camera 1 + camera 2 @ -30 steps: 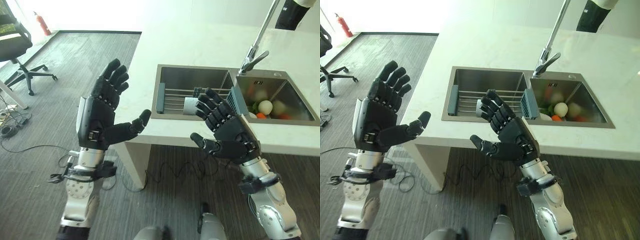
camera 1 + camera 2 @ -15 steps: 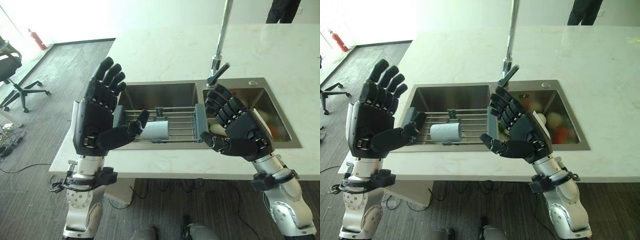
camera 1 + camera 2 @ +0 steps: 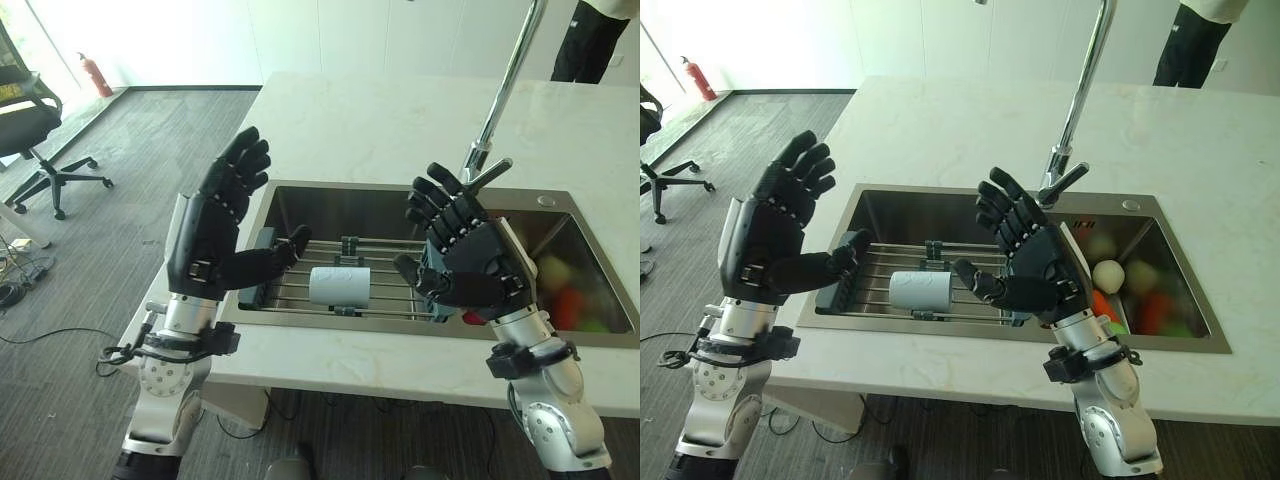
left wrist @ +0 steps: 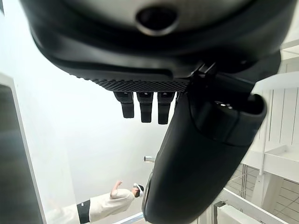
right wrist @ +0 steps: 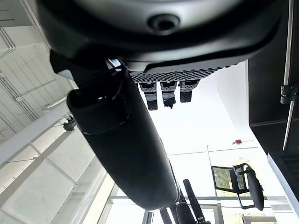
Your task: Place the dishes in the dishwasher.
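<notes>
Both hands are raised above the front edge of the white marble countertop [image 3: 380,120], palms facing each other, holding nothing. The left hand [image 3: 205,240] has its fingers spread and straight, thumb extended toward the sink; the right hand [image 3: 470,255] is likewise spread, fingers straight and slightly fanned. A double-basin stainless steel sink [image 3: 300,205] is set into the countertop. Across the left basin lies a wire drying rack [image 3: 385,300] with dark grey end handles. On the rack, between the two hands, rests a white roll of paper [image 3: 339,285] lying on its side, its surface plain and matte, its axis running along the rack's length. The right basin holds round fruit or vegetables [image 3: 1140,290] in white, orange, red and green. A tall chrome faucet [image 3: 1075,110] rises behind the divider between the basins. A black office chair [image 3: 35,120] and a red fire extinguisher [image 3: 90,72] stand on the grey carpet at far left. A person [image 3: 1185,40] stands beyond the countertop.
</notes>
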Tool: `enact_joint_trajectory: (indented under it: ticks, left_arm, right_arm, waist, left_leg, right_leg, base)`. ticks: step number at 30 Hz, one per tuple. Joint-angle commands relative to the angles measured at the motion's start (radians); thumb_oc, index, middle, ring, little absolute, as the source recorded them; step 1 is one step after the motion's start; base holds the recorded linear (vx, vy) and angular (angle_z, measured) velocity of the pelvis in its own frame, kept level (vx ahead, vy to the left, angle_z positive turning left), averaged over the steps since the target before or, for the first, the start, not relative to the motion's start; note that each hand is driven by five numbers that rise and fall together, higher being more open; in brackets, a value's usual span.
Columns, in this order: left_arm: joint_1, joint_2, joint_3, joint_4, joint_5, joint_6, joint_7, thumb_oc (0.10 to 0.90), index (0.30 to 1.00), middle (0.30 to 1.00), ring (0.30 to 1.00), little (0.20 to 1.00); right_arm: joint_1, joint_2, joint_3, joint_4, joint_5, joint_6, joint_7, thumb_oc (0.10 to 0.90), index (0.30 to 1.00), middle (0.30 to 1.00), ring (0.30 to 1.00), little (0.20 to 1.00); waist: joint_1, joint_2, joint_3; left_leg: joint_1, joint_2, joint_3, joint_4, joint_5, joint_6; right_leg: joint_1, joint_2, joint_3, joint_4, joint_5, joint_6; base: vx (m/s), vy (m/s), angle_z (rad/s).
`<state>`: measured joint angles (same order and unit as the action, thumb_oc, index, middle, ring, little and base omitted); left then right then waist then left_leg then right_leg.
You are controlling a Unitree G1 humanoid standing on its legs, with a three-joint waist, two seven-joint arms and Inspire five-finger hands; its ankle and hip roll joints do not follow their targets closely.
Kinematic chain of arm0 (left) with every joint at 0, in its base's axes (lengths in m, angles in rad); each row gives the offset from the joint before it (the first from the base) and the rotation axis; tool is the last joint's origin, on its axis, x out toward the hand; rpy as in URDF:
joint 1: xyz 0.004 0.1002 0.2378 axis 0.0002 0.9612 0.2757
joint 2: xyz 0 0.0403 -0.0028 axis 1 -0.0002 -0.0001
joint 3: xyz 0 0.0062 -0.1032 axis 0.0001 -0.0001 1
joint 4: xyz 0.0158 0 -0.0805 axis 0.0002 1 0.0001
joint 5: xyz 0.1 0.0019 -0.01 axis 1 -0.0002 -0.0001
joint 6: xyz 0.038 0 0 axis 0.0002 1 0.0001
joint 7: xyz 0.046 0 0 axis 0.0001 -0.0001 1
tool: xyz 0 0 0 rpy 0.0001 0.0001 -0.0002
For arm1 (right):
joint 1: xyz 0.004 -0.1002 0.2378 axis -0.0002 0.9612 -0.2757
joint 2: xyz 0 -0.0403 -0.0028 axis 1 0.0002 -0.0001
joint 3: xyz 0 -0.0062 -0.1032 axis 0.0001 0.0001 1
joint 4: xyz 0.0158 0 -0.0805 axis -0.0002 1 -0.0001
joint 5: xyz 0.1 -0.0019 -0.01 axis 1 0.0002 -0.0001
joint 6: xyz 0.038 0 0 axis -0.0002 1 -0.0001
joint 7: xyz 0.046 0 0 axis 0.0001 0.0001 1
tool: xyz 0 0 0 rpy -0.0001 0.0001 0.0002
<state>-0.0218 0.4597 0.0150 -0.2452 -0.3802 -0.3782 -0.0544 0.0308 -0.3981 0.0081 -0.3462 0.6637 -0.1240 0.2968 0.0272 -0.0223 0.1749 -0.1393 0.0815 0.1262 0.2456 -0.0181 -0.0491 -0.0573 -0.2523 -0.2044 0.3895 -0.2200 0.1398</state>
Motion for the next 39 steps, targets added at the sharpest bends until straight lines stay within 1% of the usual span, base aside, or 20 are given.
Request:
enact_joint_trajectory:
  ticks: [1,5,6,12,19,22,23,25,28,31,36,37,39]
  left_arm:
    - [-0.056,0.025,0.052,-0.086,-0.006,-0.091,-0.012,0.800,0.900,0.900,0.900,0.900]
    - [-0.046,0.025,0.055,-0.091,-0.001,-0.097,0.010,0.800,0.900,0.900,0.900,0.900]
    - [-0.049,0.019,0.052,-0.093,-0.009,-0.090,0.007,0.800,0.900,0.900,0.900,0.900]
    - [-0.044,0.003,0.051,-0.098,-0.021,-0.085,-0.007,0.800,0.900,0.900,0.900,0.900]
    - [-0.036,0.003,0.052,-0.100,-0.010,-0.081,-0.002,0.800,0.900,0.900,0.900,0.900]
    - [-0.032,0.002,0.056,-0.101,0.004,-0.077,-0.003,0.800,0.900,0.900,0.900,0.900]
    - [-0.029,0.008,0.058,-0.101,0.059,-0.068,-0.014,0.800,0.900,0.900,0.900,0.900]
    - [-0.033,0.041,0.049,-0.097,0.153,-0.057,-0.027,0.800,0.900,0.900,0.900,0.900]
    - [-0.048,0.103,0.041,-0.076,0.226,-0.026,-0.035,0.800,0.900,0.900,0.900,0.900]
    - [-0.079,0.167,0.035,-0.032,0.264,-0.001,-0.024,0.800,0.900,0.900,0.900,0.900]
    - [-0.114,0.210,0.019,0.014,0.308,0.025,-0.032,0.800,0.900,0.900,0.900,0.900]
    - [-0.130,0.223,0.008,0.028,0.318,0.041,-0.040,0.800,0.900,0.900,0.900,0.900]
    - [-0.175,0.263,-0.024,0.064,0.345,0.113,-0.105,0.800,0.900,0.900,0.900,0.900]
  right_arm:
    - [-0.069,-0.007,-0.037,-0.089,-0.001,-0.105,-0.005,0.800,0.900,0.900,0.900,0.900]
    - [-0.071,-0.014,-0.028,-0.093,0.002,-0.100,-0.004,0.800,0.900,0.900,0.900,0.900]
    - [-0.076,-0.015,-0.025,-0.091,0.000,-0.097,-0.011,0.800,0.900,0.900,0.900,0.900]
    - [-0.074,-0.013,-0.021,-0.094,-0.007,-0.094,-0.013,0.800,0.900,0.900,0.900,0.900]
    - [-0.074,-0.015,-0.021,-0.096,-0.008,-0.089,-0.015,0.800,0.900,0.900,0.900,0.900]
    - [-0.073,-0.016,-0.022,-0.096,-0.009,-0.086,-0.014,0.800,0.900,0.900,0.900,0.900]
    - [-0.072,-0.018,-0.024,-0.098,-0.010,-0.085,-0.015,0.800,0.900,0.900,0.900,0.900]
    - [-0.074,-0.027,-0.023,-0.100,-0.007,-0.083,-0.017,0.800,0.900,0.900,0.900,0.900]
    - [-0.079,-0.046,-0.023,-0.092,0.008,-0.084,-0.010,0.800,0.900,0.900,0.900,0.900]
    - [-0.090,-0.060,-0.018,-0.077,0.018,-0.084,-0.002,0.800,0.900,0.900,0.900,0.900]
    - [-0.106,-0.068,-0.007,-0.064,0.012,-0.072,0.002,0.800,0.900,0.900,0.900,0.900]
    - [-0.111,-0.072,-0.002,-0.061,0.014,-0.069,0.005,0.800,0.900,0.900,0.900,0.900]
    - [-0.124,-0.086,0.000,-0.057,0.024,-0.047,0.015,0.800,0.900,0.900,0.900,0.900]
  waist:
    - [-0.029,0.012,-0.050]
    - [-0.031,0.014,-0.055]
    - [-0.029,0.014,-0.058]
    - [-0.025,0.010,-0.061]
    - [-0.023,0.010,-0.066]
    - [-0.022,0.011,-0.066]
    - [-0.021,0.010,-0.066]
    - [-0.023,0.013,-0.066]
    - [-0.027,0.018,-0.068]
    - [-0.034,0.025,-0.071]
    - [-0.043,0.036,-0.078]
    - [-0.048,0.039,-0.080]
    - [-0.060,0.049,-0.087]
  left_leg:
    - [0.045,0.034,-0.040,0.054,-0.206,-0.004]
    - [0.050,0.038,-0.030,0.054,-0.212,-0.001]
    - [0.052,0.037,-0.032,0.054,-0.214,-0.001]
    - [0.054,0.039,-0.031,0.054,-0.216,-0.002]
    - [0.055,0.041,-0.032,0.054,-0.216,-0.004]
    - [0.056,0.042,-0.031,0.054,-0.216,-0.005]
    - [0.055,0.043,-0.032,0.054,-0.215,-0.006]
    - [0.054,0.044,-0.029,0.054,-0.214,-0.007]
    - [0.056,0.045,-0.024,0.054,-0.214,-0.008]
    - [0.059,0.045,-0.017,0.054,-0.214,-0.008]
    - [0.063,0.047,-0.007,0.054,-0.215,-0.007]
    - [0.065,0.047,-0.002,0.054,-0.215,-0.008]
    - [0.069,0.048,0.008,0.054,-0.217,-0.008]
  right_leg:
    - [-0.034,0.029,-0.018,-0.089,0.069,0.012]
    - [-0.036,0.035,-0.003,-0.089,0.064,0.009]
    - [-0.034,0.037,-0.001,-0.089,0.061,0.008]
    - [-0.031,0.040,0.001,-0.089,0.057,0.007]
    - [-0.029,0.045,0.001,-0.089,0.052,0.003]
    - [-0.028,0.045,0.000,-0.089,0.052,0.003]
    - [-0.028,0.045,-0.001,-0.089,0.052,0.003]
    - [-0.028,0.045,-0.001,-0.089,0.052,0.004]
    - [-0.027,0.043,-0.002,-0.089,0.052,0.007]
    - [-0.027,0.041,0.000,-0.089,0.053,0.010]
    - [-0.026,0.041,0.006,-0.089,0.053,0.011]
    - [-0.026,0.041,0.008,-0.089,0.053,0.012]
    - [-0.027,0.043,0.016,-0.089,0.052,0.014]
  base:
    - [0.00,0.000,0.00]
    - [0.02,0.010,-0.08]
    - [0.03,0.010,-0.26]
    - [0.00,-0.002,-0.04]
    - [0.00,0.000,0.00]
    - [0.00,0.000,0.00]
    - [0.00,0.000,0.00]
    - [0.00,0.000,0.00]
    - [0.00,0.000,0.00]
    - [0.00,0.033,-0.01]
    - [0.01,0.038,-0.04]
    - [0.02,0.053,-0.03]
    - [0.02,0.069,-0.07]
